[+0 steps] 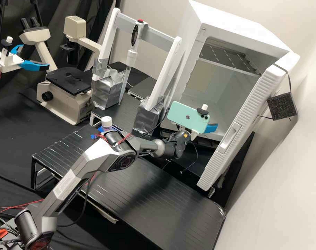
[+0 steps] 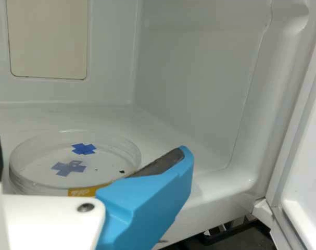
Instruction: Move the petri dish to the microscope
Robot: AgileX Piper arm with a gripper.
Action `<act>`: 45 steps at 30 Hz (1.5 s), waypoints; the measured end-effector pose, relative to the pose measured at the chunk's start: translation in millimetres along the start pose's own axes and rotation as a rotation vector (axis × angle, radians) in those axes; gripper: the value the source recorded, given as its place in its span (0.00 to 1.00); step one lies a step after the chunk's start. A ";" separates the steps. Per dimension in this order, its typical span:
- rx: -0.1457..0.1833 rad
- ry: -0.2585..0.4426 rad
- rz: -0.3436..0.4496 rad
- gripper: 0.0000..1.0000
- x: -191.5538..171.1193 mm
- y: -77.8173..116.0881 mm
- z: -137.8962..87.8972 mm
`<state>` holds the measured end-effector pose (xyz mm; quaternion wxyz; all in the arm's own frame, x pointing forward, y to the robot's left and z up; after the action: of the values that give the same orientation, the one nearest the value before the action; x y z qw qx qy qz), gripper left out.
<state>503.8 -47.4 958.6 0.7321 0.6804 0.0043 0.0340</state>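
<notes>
Your pincer (image 1: 210,128) is spread; the dish (image 2: 73,165) lies flat, round, equally wide every way. Your pincer hides part of its near rim; one finger is mostly cut off.

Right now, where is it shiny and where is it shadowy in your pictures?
High view: a soft dark shadow lies across the black shelf, thin pale glints run along its ridges, and the wall is bright. Wrist view: faint light gleams on the clear rim of the dish, and a soft sheen sits on the white box's rounded front corner.
</notes>
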 end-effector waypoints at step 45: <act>0.014 -0.033 0.026 0.00 -31.0 20.4 3.5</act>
<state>472.2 -51.2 978.0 0.7266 0.6861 -0.0162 0.0323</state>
